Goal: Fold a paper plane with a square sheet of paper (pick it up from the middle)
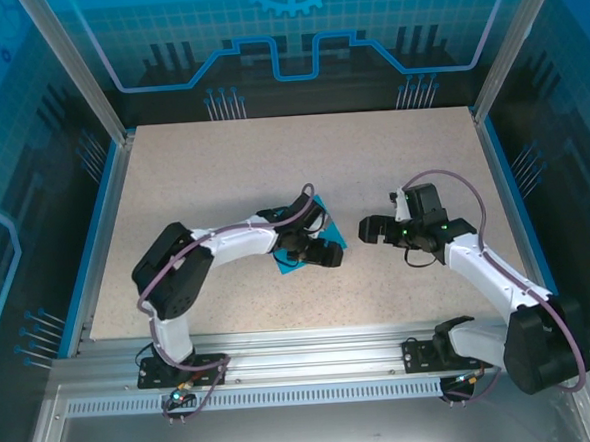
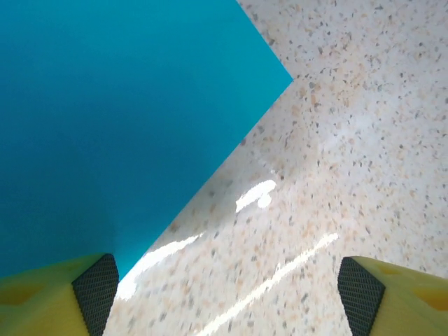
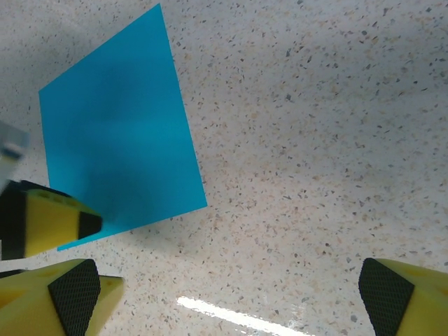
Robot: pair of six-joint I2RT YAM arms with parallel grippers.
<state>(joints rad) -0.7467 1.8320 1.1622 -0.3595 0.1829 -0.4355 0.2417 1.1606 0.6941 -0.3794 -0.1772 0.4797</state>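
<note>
From the near edge, the left arm bends and reaches right, and the left gripper (image 1: 325, 251) hangs low over the near edge of the square sheet of paper (image 1: 325, 219), jaws wide apart. The right arm reaches left, and the right gripper (image 1: 368, 229) is over bare table just beside the sheet, jaws wide apart too. The sheet lies flat mid-way on the speckled table (image 1: 221, 165), turned like a diamond with one corner pointing far, no side longer, and blue walls (image 1: 284, 41) stand behind.
</note>
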